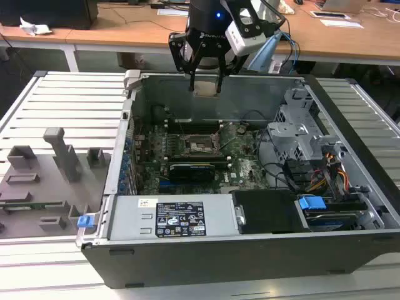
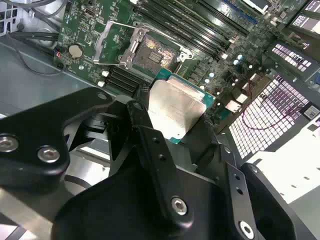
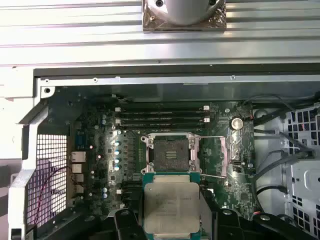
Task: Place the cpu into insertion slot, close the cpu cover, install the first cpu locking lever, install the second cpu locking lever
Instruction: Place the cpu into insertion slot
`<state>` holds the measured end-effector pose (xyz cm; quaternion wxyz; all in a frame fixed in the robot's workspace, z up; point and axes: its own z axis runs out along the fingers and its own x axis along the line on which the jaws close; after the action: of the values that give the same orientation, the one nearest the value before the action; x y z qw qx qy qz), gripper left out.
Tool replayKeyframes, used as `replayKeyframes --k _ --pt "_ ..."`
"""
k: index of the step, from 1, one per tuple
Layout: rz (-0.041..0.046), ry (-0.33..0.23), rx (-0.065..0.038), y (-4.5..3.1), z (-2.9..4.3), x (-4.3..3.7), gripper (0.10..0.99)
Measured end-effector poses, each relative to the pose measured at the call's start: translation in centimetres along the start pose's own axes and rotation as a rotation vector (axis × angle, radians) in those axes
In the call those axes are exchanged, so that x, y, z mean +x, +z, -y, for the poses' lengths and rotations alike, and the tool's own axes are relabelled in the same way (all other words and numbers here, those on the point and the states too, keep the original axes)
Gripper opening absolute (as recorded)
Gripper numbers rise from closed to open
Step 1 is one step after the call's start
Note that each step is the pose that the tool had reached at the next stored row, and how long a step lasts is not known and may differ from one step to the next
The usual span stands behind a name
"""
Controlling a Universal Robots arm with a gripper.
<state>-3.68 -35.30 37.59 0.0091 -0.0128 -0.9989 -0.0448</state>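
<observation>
My gripper (image 1: pixel 205 86) hangs over the back wall of the open computer case (image 1: pixel 119 156), shut on the cpu (image 1: pixel 205 90). In both wrist views the cpu (image 2: pixel 176 106) (image 3: pixel 171 206) lies flat between the black fingers (image 2: pixel 145 130), pale metal top facing the cameras. The insertion slot (image 3: pixel 171 152) (image 2: pixel 153 52) (image 1: pixel 201 147) sits bare on the green motherboard, well below the chip. The cpu cover (image 2: pixel 107 45) is swung open beside the slot, towards the coin battery (image 2: pixel 75 50). Thin lever wires (image 3: pixel 212 137) stand released along that side.
A power supply (image 1: pixel 178 219) lies along the case's near edge, a long black card (image 1: pixel 197 169) in front of the socket. Drive cage and cables (image 1: pixel 303 134) fill the exterior view's right. Memory slots (image 3: pixel 162 117) lie beside the socket. A grey fixture plate (image 1: pixel 44 181) lies outside the case.
</observation>
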Motion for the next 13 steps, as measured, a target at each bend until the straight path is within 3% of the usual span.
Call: replayKeyframes --k 13 --pt "0.0032 0.036 -0.001 0.00 0.00 0.00 0.537"
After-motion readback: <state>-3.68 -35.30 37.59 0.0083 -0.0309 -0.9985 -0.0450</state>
